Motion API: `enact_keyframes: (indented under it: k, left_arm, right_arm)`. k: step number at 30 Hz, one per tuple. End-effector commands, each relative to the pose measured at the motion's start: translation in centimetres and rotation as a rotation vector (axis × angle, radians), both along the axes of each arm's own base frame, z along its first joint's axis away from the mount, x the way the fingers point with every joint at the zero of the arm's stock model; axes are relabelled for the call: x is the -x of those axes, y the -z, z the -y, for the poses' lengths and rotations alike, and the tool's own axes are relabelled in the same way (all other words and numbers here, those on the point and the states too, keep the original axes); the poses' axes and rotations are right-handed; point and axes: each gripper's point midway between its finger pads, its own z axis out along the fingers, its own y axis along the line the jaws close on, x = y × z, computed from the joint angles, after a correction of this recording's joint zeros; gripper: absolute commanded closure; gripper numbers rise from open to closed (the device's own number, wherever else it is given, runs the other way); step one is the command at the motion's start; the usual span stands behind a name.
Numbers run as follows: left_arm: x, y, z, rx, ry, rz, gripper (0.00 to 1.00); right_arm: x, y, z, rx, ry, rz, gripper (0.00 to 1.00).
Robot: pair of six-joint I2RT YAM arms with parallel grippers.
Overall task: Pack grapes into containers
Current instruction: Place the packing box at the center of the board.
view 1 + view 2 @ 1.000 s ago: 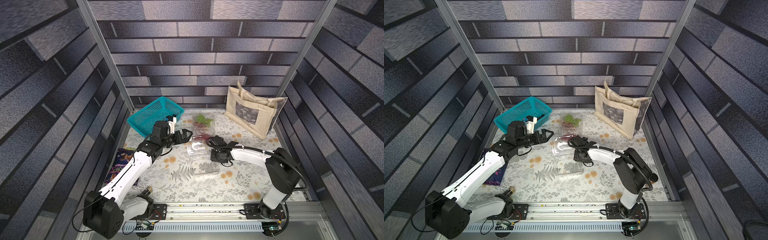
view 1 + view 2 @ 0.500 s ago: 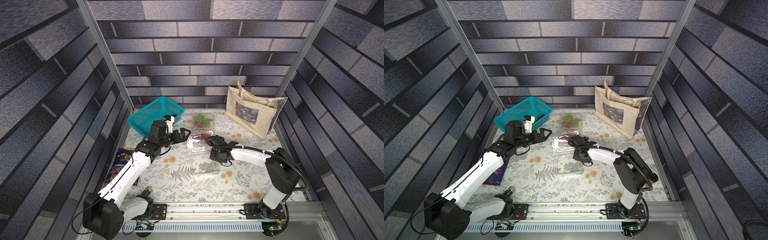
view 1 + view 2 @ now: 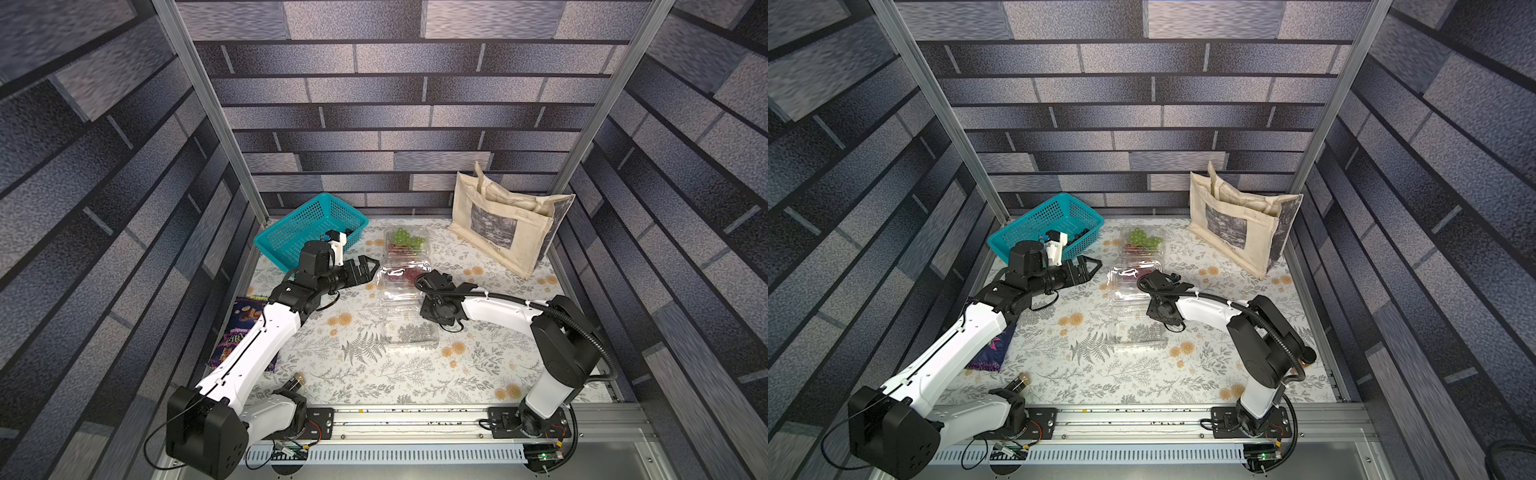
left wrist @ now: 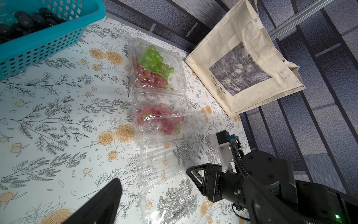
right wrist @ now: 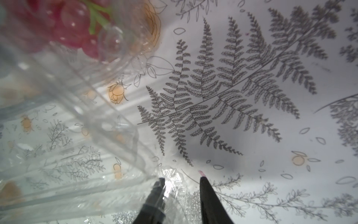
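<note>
**Lid corner between the right fingers, left gripper spread wide**

The right gripper [image 5: 182,180] is seen low over the flowered tablecloth [image 5: 251,155], its two black fingers [image 5: 208,194] set partly apart. A crinkled corner of a clear plastic lid [image 5: 170,177] is lodged between them and is pressed against one finger. Whether it is truly pinched cannot be told.

That lid is traced back to the middle clear plastic clamshell container [image 4: 160,97], where it is folded out toward the robot. A bunch of red grapes [image 4: 160,120] is lying in that tray.

Touching it on the far side, the far clear plastic clamshell container [image 4: 178,73] is loaded with a bunch of green grapes [image 4: 155,60] on top of a second red bunch [image 4: 149,78]. On the near side, a third clear plastic clamshell container [image 3: 411,334] is lying just beside the right wrist.

The left gripper [image 3: 371,271] is held above the cloth just beside the middle container, jaws spread wide and gripping nothing.

Behind it, black-purple grapes [image 4: 25,21] are seen inside the teal perforated plastic basket [image 3: 291,232]. The beige cloth tote bag [image 3: 503,232] is standing at the far right corner, well apart.
</note>
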Motion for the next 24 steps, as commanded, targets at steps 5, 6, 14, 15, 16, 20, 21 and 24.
enact_keyframes:
  k: [5,6,14,15,16,20,21,24]
  left_arm:
    - [-0.7,-0.4,-1.9,0.045,-0.055,-0.048,0.0]
    - [-1.0,-0.3,-2.4,0.048,-0.074,-0.061,0.0]
    - [-2.2,0.0,-6.0,0.011,-0.182,-0.133,0.0]
    - [-2.5,-0.1,-6.6,0.013,-0.2,-0.146,0.0]
    - [-2.7,0.0,-7.3,0.011,-0.22,-0.164,0.0]
    - [-3.9,0.5,-9.6,0.014,-0.287,-0.217,0.0]
    - [-4.2,0.6,-10.1,0.006,-0.298,-0.226,0.0]
    - [-5.0,1.3,-11.5,-0.03,-0.333,-0.257,0.0]
  right_arm:
    - [-0.7,-2.5,0.9,-0.006,0.032,0.059,0.57]
    - [-0.7,-2.7,0.9,-0.008,0.031,0.063,0.55]
    - [-1.2,-4.2,0.2,-0.036,0.009,0.089,0.34]
    - [-1.2,-4.3,0.1,-0.04,0.006,0.093,0.3]
    - [-1.2,-4.5,0.1,-0.041,0.002,0.096,0.28]
    - [-1.1,-4.8,0.4,-0.032,-0.004,0.103,0.23]
    - [-1.1,-4.8,0.4,-0.03,-0.006,0.104,0.22]
    - [-1.2,-5.1,0.5,-0.028,-0.014,0.112,0.18]
